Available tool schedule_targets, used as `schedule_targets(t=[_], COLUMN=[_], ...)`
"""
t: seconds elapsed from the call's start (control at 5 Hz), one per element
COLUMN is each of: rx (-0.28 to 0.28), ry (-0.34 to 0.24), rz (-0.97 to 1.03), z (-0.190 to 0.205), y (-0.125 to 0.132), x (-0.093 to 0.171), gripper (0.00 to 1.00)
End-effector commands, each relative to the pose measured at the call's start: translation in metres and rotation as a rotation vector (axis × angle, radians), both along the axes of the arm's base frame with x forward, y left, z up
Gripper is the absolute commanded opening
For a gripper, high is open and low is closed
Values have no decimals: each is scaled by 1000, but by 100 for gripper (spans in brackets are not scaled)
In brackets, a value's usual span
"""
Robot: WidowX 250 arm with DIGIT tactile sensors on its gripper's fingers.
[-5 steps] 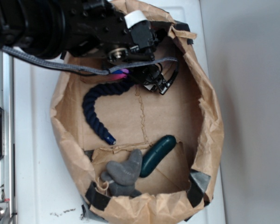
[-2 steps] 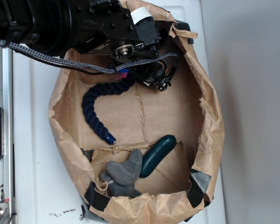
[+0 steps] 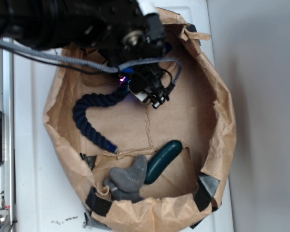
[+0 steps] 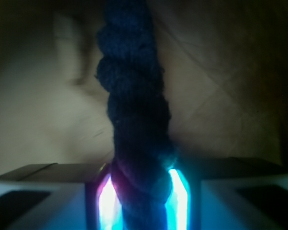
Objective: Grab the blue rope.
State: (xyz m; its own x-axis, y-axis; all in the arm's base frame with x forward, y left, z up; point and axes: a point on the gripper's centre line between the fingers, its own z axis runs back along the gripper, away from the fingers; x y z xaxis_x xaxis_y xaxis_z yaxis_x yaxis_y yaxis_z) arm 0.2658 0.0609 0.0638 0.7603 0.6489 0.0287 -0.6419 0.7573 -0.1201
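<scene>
Now blue rope (image 4: 134, 124) pinched within tool (image 4: 143, 201)

A crumpled brown paper bag (image 3: 221, 125), torn open into a shallow basin with rolled-down walls, serves as the landmark. It lies on a white tabletop (image 3: 34, 179). Inside the bag, toward its near end, a smooth dark green capsule-shaped object (image 3: 163, 160) rests tilted across a folded inner flap. Just beside that capsule, on its left and touching it, sits a grey plush toy (image 3: 127, 180), pressed close to the bag's near wall. Strips of black tape (image 3: 99, 203) patch the bag's near rim at both corners. Left of the bag, a metal rail (image 3: 2, 145) runs along the tabletop's edge.
</scene>
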Motion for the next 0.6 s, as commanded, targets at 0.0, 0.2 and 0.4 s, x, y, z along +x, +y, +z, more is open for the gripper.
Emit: schedule_targets(t=[0.0, 0.2, 0.4], rx=[-21, -4, 64], ry=[-144, -141, -189], rz=[-107, -171, -256], z=[83, 99, 108], y=[-7, -18, -33], x=[-10, -17, -20], gripper=[0, 0, 0])
